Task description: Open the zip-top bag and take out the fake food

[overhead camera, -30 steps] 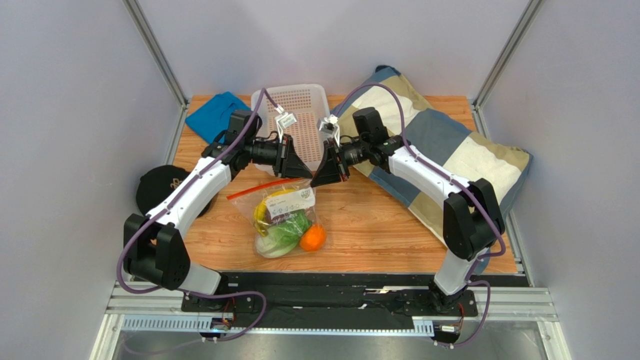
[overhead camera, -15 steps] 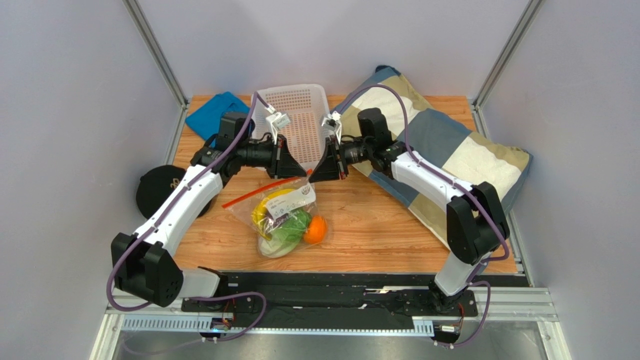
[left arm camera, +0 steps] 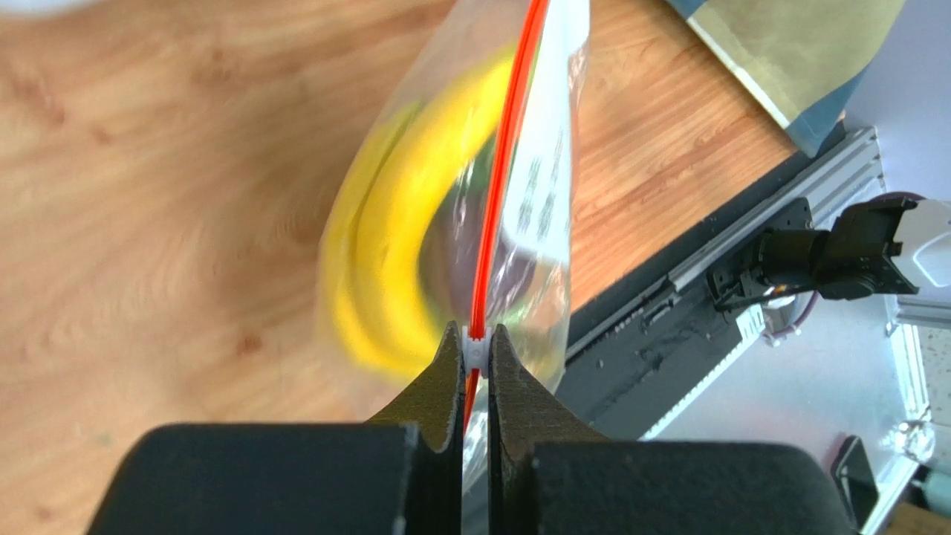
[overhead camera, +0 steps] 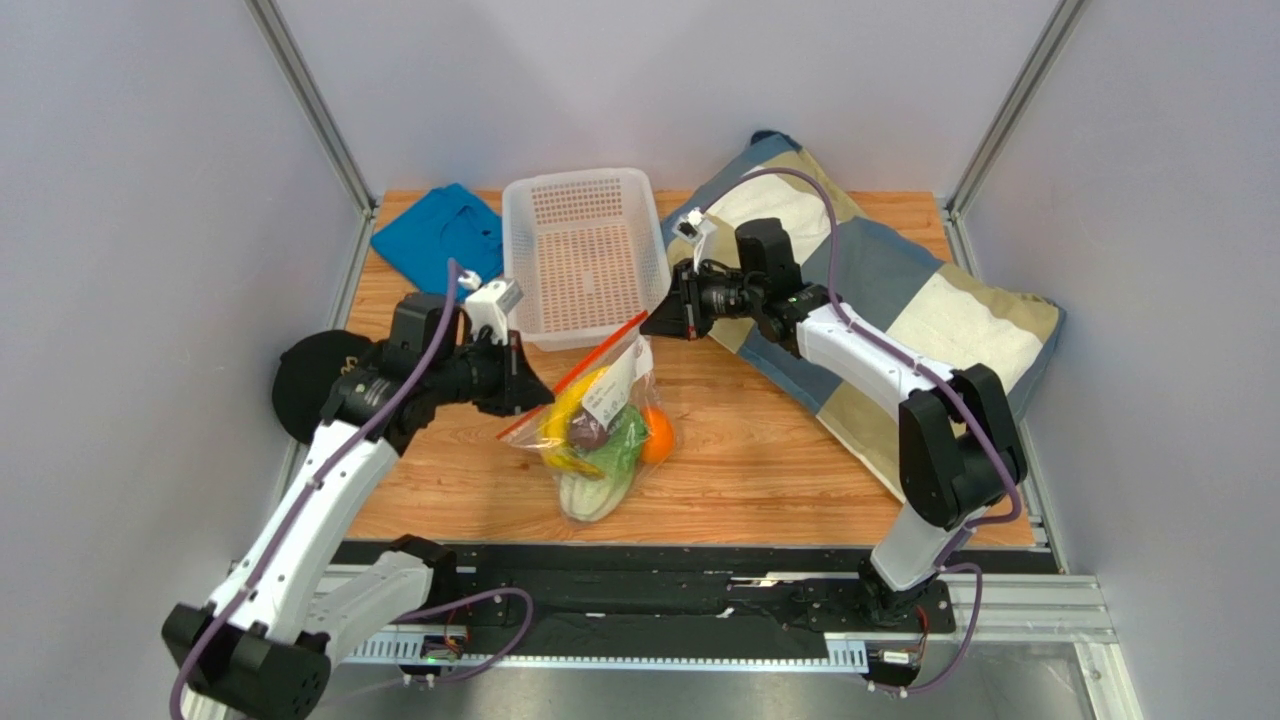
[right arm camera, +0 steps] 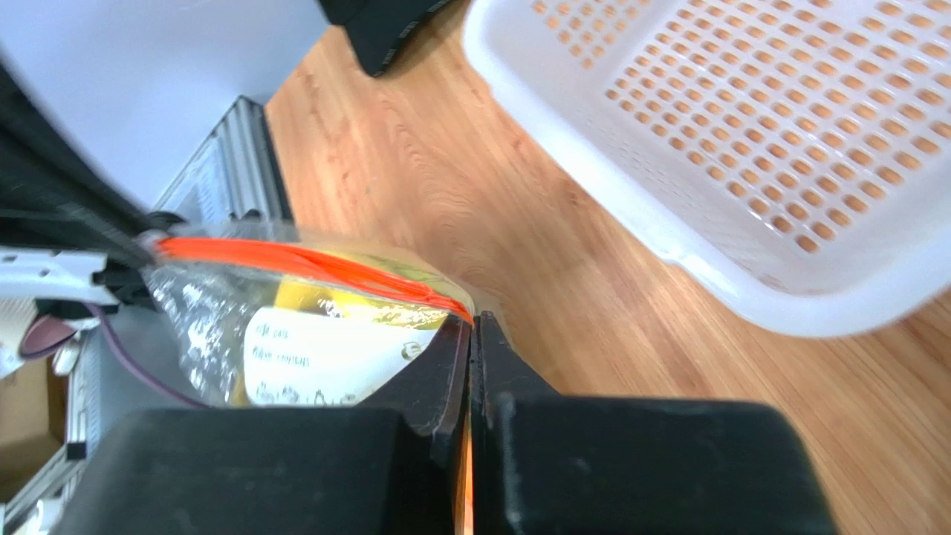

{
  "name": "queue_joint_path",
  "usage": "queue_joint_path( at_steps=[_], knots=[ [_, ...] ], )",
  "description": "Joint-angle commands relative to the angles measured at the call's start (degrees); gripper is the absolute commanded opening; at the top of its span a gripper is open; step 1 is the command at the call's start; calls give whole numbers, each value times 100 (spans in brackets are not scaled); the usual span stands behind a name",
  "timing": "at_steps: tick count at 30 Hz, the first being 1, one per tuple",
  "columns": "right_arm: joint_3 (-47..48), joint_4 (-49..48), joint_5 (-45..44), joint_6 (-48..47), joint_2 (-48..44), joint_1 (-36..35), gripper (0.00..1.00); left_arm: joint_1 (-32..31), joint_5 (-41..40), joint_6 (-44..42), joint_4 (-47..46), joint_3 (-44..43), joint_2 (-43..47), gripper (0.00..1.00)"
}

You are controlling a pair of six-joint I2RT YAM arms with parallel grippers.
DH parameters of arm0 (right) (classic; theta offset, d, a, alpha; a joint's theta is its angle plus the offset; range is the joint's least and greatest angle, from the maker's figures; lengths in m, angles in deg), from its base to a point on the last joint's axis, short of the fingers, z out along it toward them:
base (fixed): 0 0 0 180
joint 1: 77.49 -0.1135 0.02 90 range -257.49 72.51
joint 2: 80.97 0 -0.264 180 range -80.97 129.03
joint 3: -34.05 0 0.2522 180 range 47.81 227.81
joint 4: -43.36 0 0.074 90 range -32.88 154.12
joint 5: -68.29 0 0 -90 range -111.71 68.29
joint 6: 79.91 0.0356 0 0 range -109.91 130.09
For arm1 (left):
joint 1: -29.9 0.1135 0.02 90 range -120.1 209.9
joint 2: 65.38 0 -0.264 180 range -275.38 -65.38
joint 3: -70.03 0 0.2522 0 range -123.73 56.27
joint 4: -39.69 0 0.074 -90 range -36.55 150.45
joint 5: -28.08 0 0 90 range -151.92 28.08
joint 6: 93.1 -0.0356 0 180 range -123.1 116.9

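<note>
The zip-top bag point(overhead camera: 604, 435) hangs stretched between both grippers above the wooden table. Through it I see the yellow banana bunch point(overhead camera: 570, 414), the lettuce point(overhead camera: 598, 489) and the orange point(overhead camera: 657, 435). My left gripper point(overhead camera: 522, 402) is shut on the white slider point(left arm camera: 477, 347) at the low left end of the orange-red zip strip point(left arm camera: 508, 167); the banana point(left arm camera: 391, 256) shows behind it. My right gripper point(overhead camera: 655, 320) is shut on the bag's corner point(right arm camera: 463, 315) at the strip's high right end, beside the white label point(right arm camera: 324, 357).
A white perforated basket point(overhead camera: 586, 255) stands just behind the bag and fills the right wrist view's top right point(right arm camera: 781, 145). A blue cloth point(overhead camera: 439, 233) lies at the back left, a patchwork pillow point(overhead camera: 902, 300) on the right, a black round object point(overhead camera: 308, 383) at the left edge.
My left gripper has pulled back to the left and nearer, taking the slider along the strip. The strip now slants tight between the grippers, and the bag has shifted right.
</note>
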Motion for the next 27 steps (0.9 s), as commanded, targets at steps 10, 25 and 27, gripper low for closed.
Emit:
queue_joint_path(
  at_steps=[10, 25, 27],
  knots=[
    [757, 255, -1405, 204, 175, -292, 0, -13, 982, 856, 1318, 390, 1464, 0],
    [3252, 5896, -3164, 1680, 167, -406, 99, -382, 1857, 2122, -1406, 689, 1314, 0],
    [3202, 6266, -3014, 2031, 71, -503, 100, -540, 1822, 2097, -1462, 646, 1253, 0]
  ],
)
